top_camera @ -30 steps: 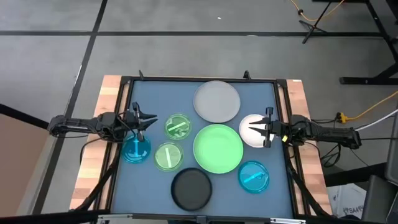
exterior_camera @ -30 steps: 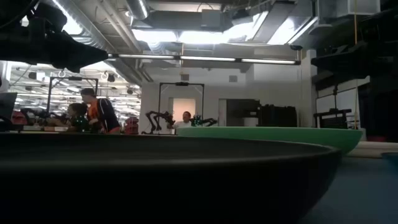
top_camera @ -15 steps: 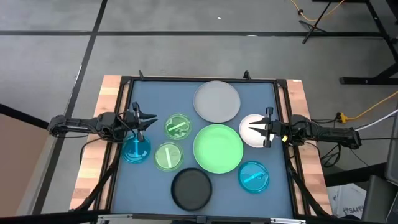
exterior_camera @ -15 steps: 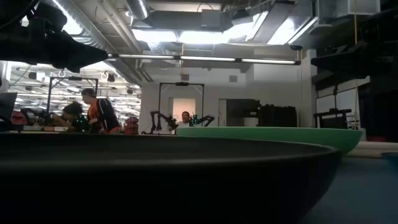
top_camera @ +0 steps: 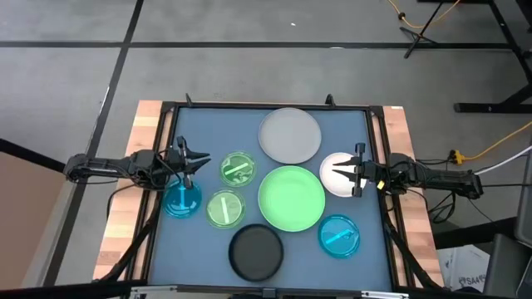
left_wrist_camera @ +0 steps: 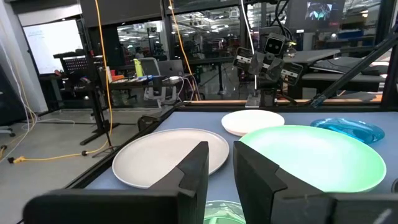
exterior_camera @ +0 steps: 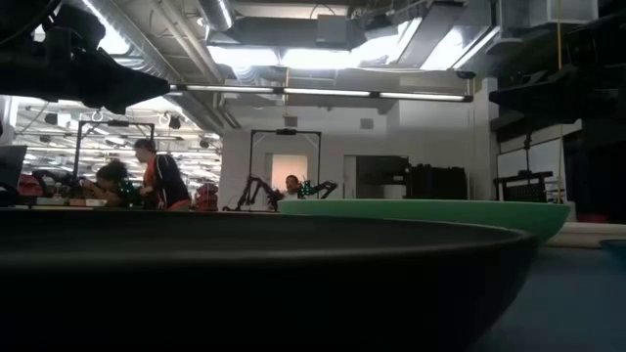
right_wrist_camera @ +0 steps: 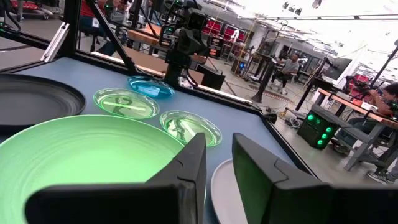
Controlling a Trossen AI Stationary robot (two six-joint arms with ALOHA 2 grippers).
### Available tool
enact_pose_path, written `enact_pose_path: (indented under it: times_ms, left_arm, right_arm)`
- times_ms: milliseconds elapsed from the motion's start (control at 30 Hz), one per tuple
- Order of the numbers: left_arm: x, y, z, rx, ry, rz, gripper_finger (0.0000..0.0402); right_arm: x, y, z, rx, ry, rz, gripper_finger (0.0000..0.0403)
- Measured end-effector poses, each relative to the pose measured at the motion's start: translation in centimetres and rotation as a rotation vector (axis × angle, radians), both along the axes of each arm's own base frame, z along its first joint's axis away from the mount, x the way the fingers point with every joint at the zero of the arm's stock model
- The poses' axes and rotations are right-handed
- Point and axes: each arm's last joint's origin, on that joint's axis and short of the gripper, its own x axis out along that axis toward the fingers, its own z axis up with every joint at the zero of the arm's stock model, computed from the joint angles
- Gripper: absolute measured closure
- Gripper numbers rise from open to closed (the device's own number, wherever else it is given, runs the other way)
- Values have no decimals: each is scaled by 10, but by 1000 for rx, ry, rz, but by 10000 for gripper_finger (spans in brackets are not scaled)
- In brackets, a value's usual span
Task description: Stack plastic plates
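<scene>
- Your large light green plate (top_camera: 292, 198) lies flat at the middle of the blue table (top_camera: 208, 249); being round, it has no long axis to point anywhere.
- The large grey plate (top_camera: 289, 135) lies just beyond it, by the far edge.
- The medium black plate (top_camera: 256, 252) lies at the near edge, just beside the light green one.
- The small white plate (top_camera: 336, 175) lies at the light green plate's right, under the right gripper (top_camera: 339, 172), whose fingers stand a narrow gap apart and hold nothing.
- One translucent blue plate (top_camera: 339, 235) lies near the right front; the other (top_camera: 182, 199) is at the left.
- Two translucent green plates (top_camera: 238, 168) (top_camera: 224, 208) lie between (each apart from its neighbours).
- Your left gripper (top_camera: 204, 160) hovers just beyond the left blue plate, fingers narrowly parted, empty.
</scene>
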Motion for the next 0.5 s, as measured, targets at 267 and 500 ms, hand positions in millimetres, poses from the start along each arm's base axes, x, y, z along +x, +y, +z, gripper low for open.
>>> enact_pose_path:
  times_ms: [267,500]
  left_arm:
    - [0,0,0,0,0,0,335]
    - [0,0,0,0,0,0,335]
  right_arm:
    - [0,0,0,1,-1,9,329]
    - [0,1,0,225,-12,25,329]
